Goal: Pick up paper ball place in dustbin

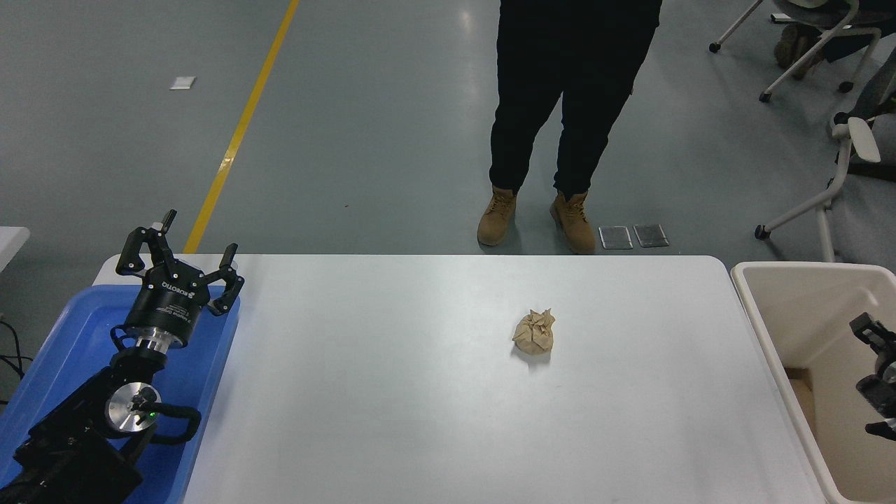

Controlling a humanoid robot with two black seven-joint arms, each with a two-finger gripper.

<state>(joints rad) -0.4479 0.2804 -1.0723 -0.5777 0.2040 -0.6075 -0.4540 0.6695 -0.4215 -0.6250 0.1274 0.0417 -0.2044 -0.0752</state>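
At the right edge we see only a sliver of the right end effector (878,374), a few black parts poking in over the dustbin (791,329); we cannot tell from this how its fingers stand. It hangs above the bin's open mouth, well apart from the paper ball (534,331).

The left end effector (180,262) sits at the lower left with its fingers spread wide and nothing between them, held over the far end of a blue tray (73,329) that lies on the left end of the tabletop (392,406).

The paper ball rests alone on the tabletop, right of centre and nearer the far edge than the near one, a crumpled tan wad with a small shadow under it. The dustbin stands just beside the tabletop's right end, cream-walled, and something brown shows low down inside it (801,392).

Beyond the far edge a person (567,91) in dark trousers and tan boots (498,215) stands on the grey floor, roughly in line with the ball. A yellow line (241,126) runs across the floor at the left, and office chairs (836,168) stand at the upper right.
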